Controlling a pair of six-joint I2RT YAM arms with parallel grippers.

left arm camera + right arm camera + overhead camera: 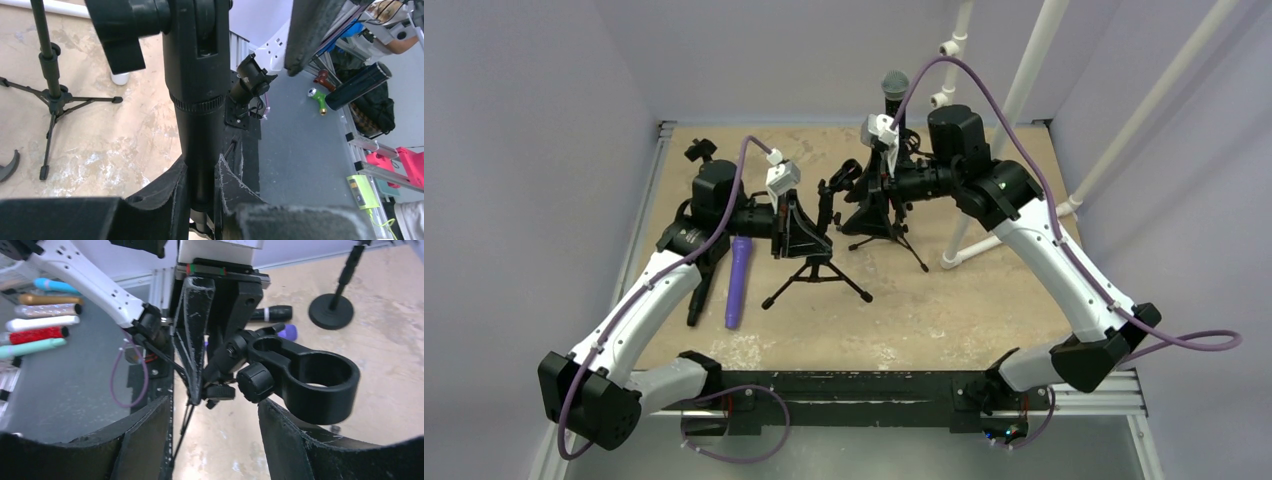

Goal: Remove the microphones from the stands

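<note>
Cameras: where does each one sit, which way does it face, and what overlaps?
Top external: above and behind the bases, looking down on the table; left arm and right arm show whole.
Left wrist: on the left arm, looking along the shut left end effector at the stand it clamps; own fingers at bottom.
Right wrist: on the right arm, facing the stand's empty clip; the open right end effector frames the bottom.
Shared: both wrist views show the clamped stand.

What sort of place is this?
Probably a robotics lab test bench: left arm and right arm bolted beside a worn tabletop, plain walls around it, cluttered equipment racks beyond.
</note>
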